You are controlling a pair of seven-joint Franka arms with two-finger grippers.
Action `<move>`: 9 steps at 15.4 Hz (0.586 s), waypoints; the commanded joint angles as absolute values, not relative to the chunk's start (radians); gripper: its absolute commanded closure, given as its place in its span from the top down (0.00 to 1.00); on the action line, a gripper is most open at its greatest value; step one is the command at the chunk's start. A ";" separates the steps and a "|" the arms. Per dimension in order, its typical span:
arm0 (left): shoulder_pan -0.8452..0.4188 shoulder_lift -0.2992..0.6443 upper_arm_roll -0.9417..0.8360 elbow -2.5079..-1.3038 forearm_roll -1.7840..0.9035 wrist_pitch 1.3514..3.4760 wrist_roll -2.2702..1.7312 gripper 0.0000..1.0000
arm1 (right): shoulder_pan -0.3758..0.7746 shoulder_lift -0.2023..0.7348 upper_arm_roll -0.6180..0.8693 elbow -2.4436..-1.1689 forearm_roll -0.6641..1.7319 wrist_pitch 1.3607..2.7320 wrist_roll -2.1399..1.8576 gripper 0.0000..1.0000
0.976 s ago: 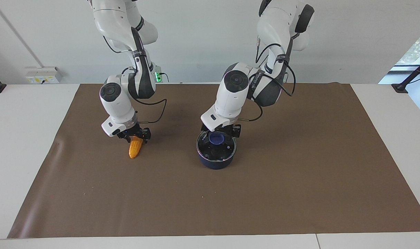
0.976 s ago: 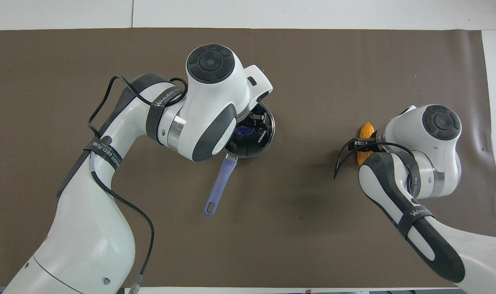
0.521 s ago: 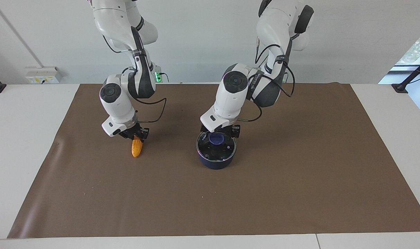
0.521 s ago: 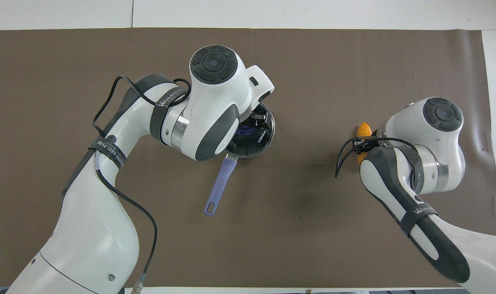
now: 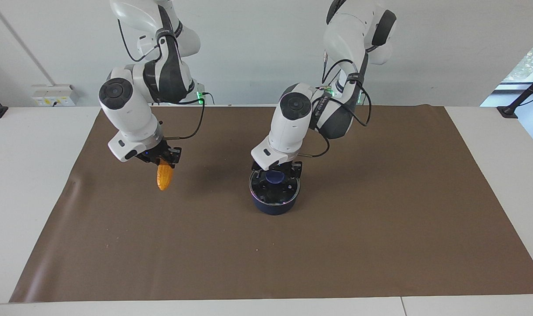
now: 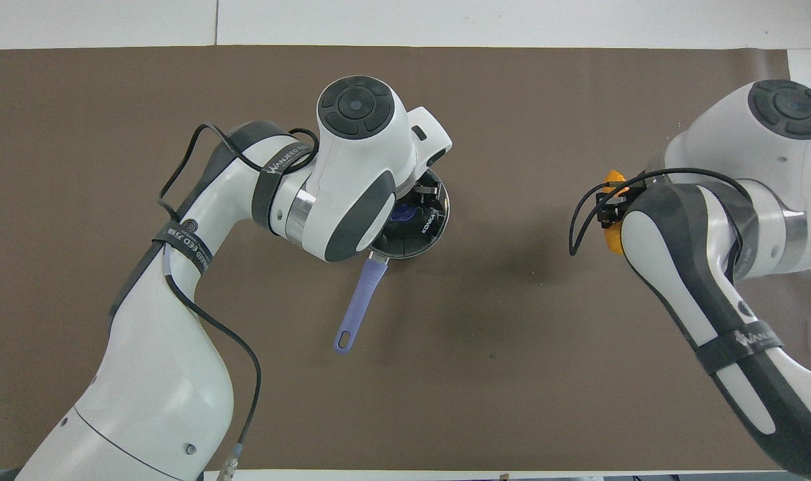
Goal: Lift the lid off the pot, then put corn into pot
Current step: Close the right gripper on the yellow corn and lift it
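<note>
Gripped around its middle, the corn is held by the right gripper, whose fingers are closed tight on it. The cob lies roughly level across that hand's fingers, clear of the brown mat. The cob is judged to be light and stiff, but its kernelled surface is bumpy and its body tapered. A grip around the middle, as is seen here, is therefore thought less likely to slide off than one at the narrow tip.

The left gripper is lowered over the pot with its jaws spread wide. Its fingers are placed on either side of the blue-purple knob, and nothing is grasped by them. The lid sits directly below this hand and covers the pot fully, so the first step is not yet done.

The lid is judged to be rigid, fairly heavy for its size and breakable, being made of glass with a metal rim. The knob at its centre is the only sensible place for it to be taken. A centred pinch there should keep the disc level when it is raised, while an off-centre one could let it tilt or slip. The pot's long handle is left untouched, pointing toward the robots from beneath the left arm.
</note>
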State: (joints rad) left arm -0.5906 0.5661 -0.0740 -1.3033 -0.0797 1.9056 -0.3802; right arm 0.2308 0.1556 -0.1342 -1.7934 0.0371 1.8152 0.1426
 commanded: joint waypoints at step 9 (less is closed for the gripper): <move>-0.601 0.595 -0.071 -1.253 -0.015 1.853 -0.399 1.00 | 0.267 0.178 -0.129 -1.740 0.052 1.808 0.178 0.00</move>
State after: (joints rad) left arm -0.5936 0.5802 -0.0740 -1.2876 -0.0393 1.8859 -0.3815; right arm 0.2530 0.1622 -0.1301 -1.7597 0.0380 1.8010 0.1531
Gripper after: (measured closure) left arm 0.000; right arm 0.608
